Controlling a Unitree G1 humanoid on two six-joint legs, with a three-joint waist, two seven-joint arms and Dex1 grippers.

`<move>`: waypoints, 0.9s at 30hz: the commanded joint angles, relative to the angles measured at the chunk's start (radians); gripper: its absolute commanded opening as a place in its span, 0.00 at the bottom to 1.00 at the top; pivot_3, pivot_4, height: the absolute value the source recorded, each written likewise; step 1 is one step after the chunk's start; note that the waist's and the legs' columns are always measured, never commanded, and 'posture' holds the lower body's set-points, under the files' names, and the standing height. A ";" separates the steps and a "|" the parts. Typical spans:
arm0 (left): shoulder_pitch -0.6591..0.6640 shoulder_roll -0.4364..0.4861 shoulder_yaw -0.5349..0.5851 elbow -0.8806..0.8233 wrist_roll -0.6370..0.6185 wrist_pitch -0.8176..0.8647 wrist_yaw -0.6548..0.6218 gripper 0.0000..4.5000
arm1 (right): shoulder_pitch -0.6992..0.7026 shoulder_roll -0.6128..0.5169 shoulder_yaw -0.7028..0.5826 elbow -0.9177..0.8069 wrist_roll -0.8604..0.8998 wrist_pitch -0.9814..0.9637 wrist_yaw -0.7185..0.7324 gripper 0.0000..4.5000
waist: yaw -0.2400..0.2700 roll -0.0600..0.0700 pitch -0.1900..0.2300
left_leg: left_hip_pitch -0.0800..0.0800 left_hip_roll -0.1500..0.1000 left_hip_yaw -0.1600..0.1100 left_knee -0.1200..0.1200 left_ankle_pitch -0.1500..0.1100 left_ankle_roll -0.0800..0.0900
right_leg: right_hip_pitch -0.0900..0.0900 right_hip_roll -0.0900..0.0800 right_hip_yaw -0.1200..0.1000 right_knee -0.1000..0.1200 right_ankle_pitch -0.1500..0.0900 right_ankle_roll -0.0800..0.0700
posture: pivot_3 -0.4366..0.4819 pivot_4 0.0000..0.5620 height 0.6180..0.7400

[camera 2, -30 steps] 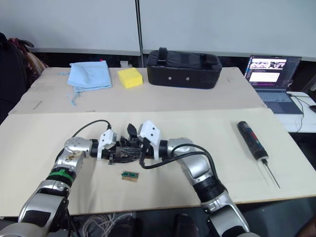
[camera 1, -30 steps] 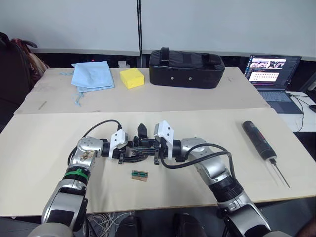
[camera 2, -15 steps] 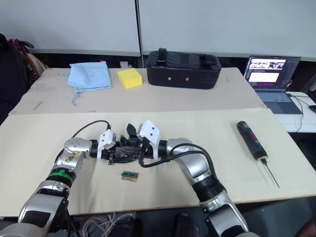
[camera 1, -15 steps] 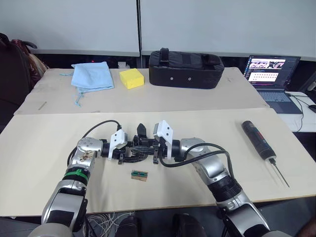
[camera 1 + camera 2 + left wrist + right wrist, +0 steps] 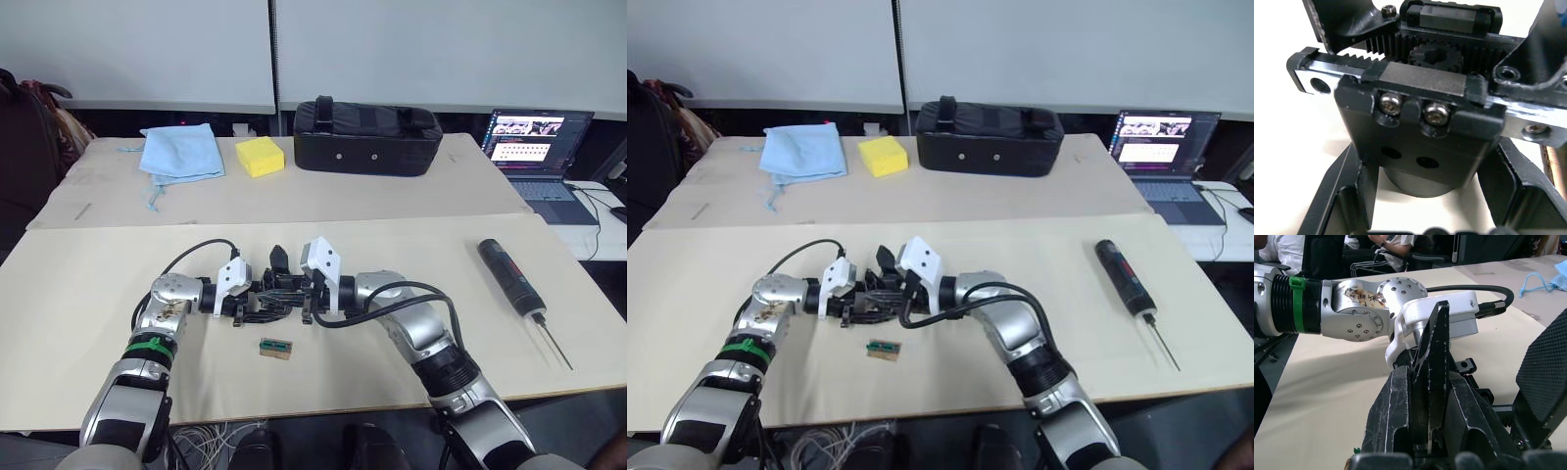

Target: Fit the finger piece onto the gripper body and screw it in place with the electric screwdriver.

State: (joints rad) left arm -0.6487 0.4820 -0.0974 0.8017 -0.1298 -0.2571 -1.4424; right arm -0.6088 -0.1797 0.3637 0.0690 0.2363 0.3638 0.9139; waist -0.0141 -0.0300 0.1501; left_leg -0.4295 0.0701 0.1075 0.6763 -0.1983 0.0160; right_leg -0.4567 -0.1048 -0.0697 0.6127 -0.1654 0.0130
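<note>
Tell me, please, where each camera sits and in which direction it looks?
Left eye: on the head, looking forward and down at both arms meeting at the gripper body, the electric screwdriver lying apart.
Right eye: same scene, slightly shifted.
Left wrist: close on the gripper body.
Right wrist: along its fingers, the finger piece before them, the left arm beyond.
Shared: the gripper body.

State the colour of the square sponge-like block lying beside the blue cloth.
Yellow; the block shows best in the left eye view.

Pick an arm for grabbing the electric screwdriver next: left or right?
Right. The electric screwdriver lies on the robot's right side, nearer the right tool; the left tool sits at the gripper body, farther off.
</note>
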 commanded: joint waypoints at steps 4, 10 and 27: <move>0.024 0.008 -0.019 0.007 0.016 0.008 -0.008 0.52 | 0.007 -0.011 0.000 0.007 -0.011 0.016 -0.002 0.09 | 0.000 0.000 0.000 | 0.000 0.000 0.000 0.000 0.000 0.000 | 0.000 0.000 0.000 0.000 0.000 0.000 | 0.48 0.27 1.00; 0.025 0.009 -0.017 0.010 0.016 0.009 -0.004 0.52 | -0.001 0.021 -0.043 -0.047 0.024 -0.099 0.008 0.53 | 0.001 0.000 0.000 | -0.002 0.000 0.000 0.000 0.000 0.000 | -0.001 0.000 0.000 0.000 0.000 0.000 | 0.48 0.27 1.00; 0.007 -0.010 0.031 0.036 -0.023 -0.008 0.068 0.95 | -0.015 0.034 -0.177 -0.191 0.220 -0.153 0.078 1.00 | 0.003 0.000 0.001 | -0.002 0.000 0.000 -0.001 0.000 0.000 | -0.002 0.000 0.000 -0.001 0.000 0.000 | 0.48 0.27 1.00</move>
State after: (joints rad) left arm -0.6370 0.4690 -0.0797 0.8240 -0.1484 -0.2742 -1.3885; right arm -0.5976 -0.1457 0.2266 -0.0576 0.4086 0.2106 0.9894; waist -0.0115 -0.0300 0.1507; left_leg -0.4320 0.0700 0.1071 0.6755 -0.1985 0.0156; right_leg -0.4586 -0.1049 -0.0698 0.6115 -0.1656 0.0128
